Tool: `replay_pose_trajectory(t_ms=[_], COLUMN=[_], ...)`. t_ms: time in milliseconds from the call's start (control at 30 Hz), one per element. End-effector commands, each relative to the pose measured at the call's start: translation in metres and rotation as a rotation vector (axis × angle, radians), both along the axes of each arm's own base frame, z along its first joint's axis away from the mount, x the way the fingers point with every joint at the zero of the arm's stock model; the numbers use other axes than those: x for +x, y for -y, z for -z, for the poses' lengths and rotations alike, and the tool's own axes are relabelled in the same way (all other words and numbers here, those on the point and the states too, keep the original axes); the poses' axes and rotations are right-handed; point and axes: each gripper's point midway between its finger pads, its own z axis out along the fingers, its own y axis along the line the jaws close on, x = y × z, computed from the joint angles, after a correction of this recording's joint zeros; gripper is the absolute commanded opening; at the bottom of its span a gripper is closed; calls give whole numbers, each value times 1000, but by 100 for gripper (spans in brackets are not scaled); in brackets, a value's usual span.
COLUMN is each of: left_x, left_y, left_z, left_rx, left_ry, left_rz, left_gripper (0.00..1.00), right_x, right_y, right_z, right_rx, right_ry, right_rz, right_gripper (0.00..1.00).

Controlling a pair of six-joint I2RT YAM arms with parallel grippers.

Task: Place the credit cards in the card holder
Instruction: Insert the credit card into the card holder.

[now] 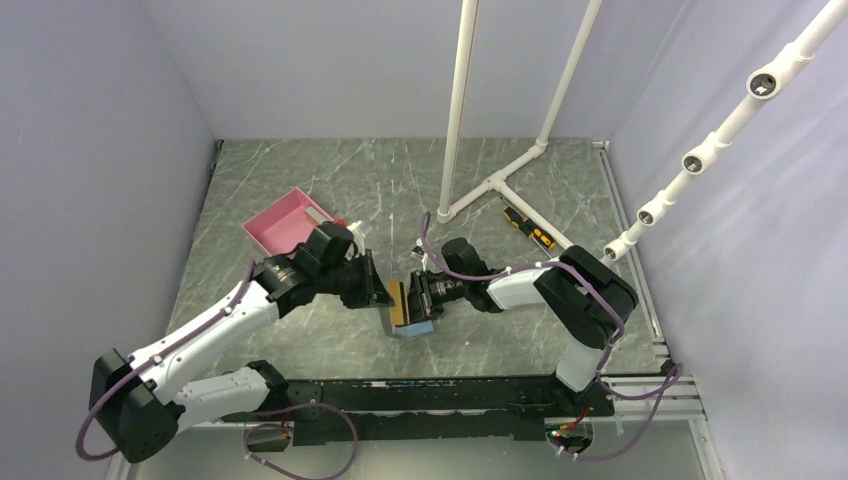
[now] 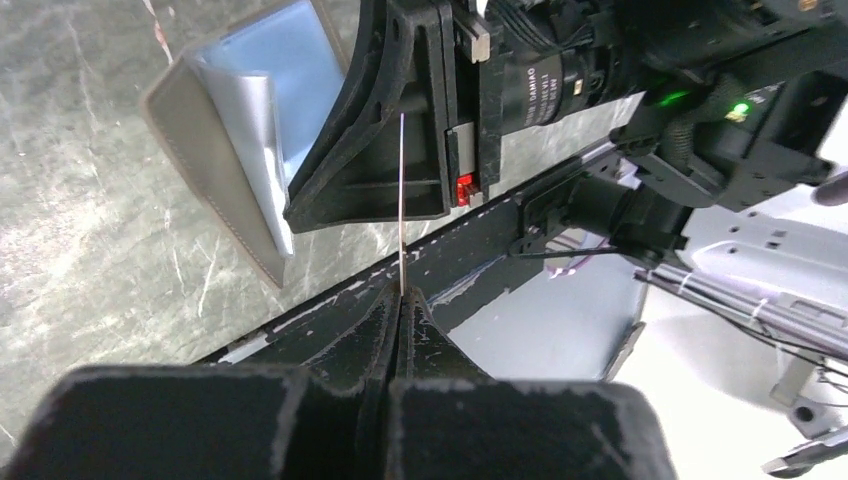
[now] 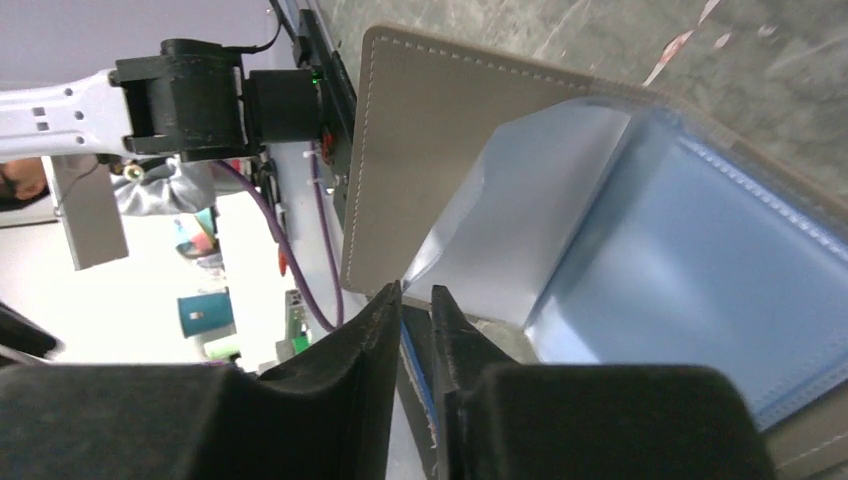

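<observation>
Card holder open, upright; we see right gripper slightly open at its lining, left gripper clenched on credit card.

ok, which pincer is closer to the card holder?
Right. The right pincer is slightly open at the card holder's inner flap; the left pincer sits beside it, holding a credit card edge-on.

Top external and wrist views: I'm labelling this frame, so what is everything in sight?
card holder: one, grey with light blue lining, open at table centre between the tools
credit card: one, edge-on, colour unclear, in the left tool
box: one, pink, far left of centre
screwdriver: one, yellow-black, far right of centre
pipe frame: one, white, far side
table: one, grey marbled
left tool: shut on the credit card
right tool: slightly open at the card holder
</observation>
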Motion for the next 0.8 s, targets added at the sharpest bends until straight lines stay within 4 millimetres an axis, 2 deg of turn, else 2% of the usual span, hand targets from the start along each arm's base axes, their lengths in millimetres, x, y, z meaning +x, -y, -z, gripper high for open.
replay_pose_trajectory(t_ms=[0,67,167,200,267,300,433,600,667,767], left_x=[3,2,5,6,9,9,7,-1,-1,2], left_y=[15,19,20,19,18,18,15,14,19,25], left_z=[4,12,24,27,28,28,23,12,11,12], left_rx=[20,25,68,83,96,93,98,70,63,80], left_ry=[37,25,3,-1,3,6,12,38,32,32], left_rz=[-17,-18,-33,-41,-59,-62,-55,-22,7,35], left_gripper=[0,0,0,0,0,0,0,0,0,0], right_x=[3,6,8,6,3,3,6,18,21,22], right_y=[-5,-3,0,0,0,1,6,21,27,32], right_z=[-18,-9,-2,-3,-6,-8,-19,-22,-20,-18], right_rx=[83,47,10,16,37,39,47,-44,-88,-114], right_ry=[57,63,75,76,67,67,88,167,197,216], right_rz=[-11,2,12,5,-6,0,5,50,56,69], right_gripper=[12,0,0,8,31,38,47,47,39,32])
